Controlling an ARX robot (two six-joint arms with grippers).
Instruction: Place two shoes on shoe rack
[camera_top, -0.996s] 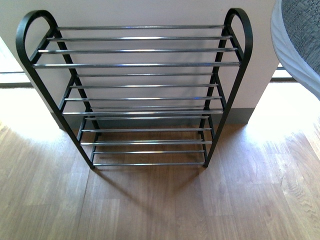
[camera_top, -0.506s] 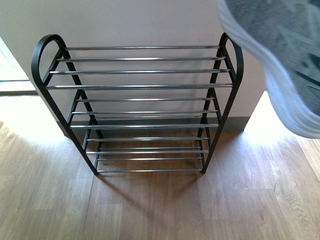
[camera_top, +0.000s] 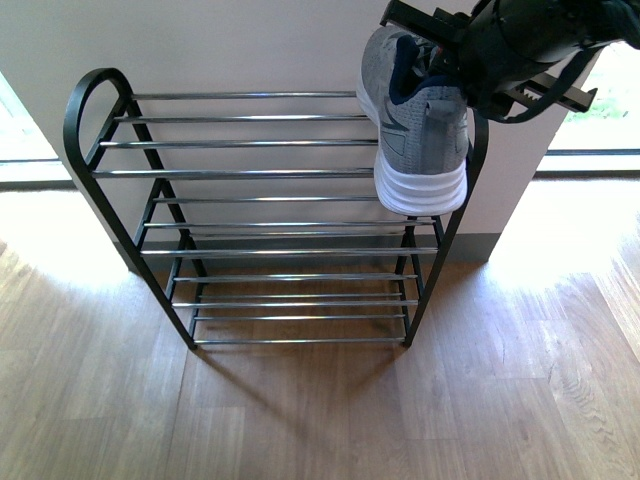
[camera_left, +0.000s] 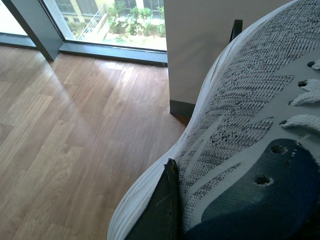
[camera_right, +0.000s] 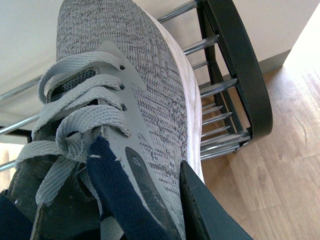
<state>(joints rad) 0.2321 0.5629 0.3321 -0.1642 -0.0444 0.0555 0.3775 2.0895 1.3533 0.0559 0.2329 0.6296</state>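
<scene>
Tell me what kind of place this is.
Probably a home or apartment entryway. A shoe rack stands against a plain wall on wood-plank flooring, and a window reaching down to the floor looks out on greenery and buildings.

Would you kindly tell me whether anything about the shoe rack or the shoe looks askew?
Only the shoe: gripped by the right pincer, it hangs tilted over the right end of the top tier of the shoe rack, heel below the front rod. The rack itself stands square.

Right arm (camera_top: 530, 40) black, bulky; looped black cable (camera_top: 510, 120).
</scene>
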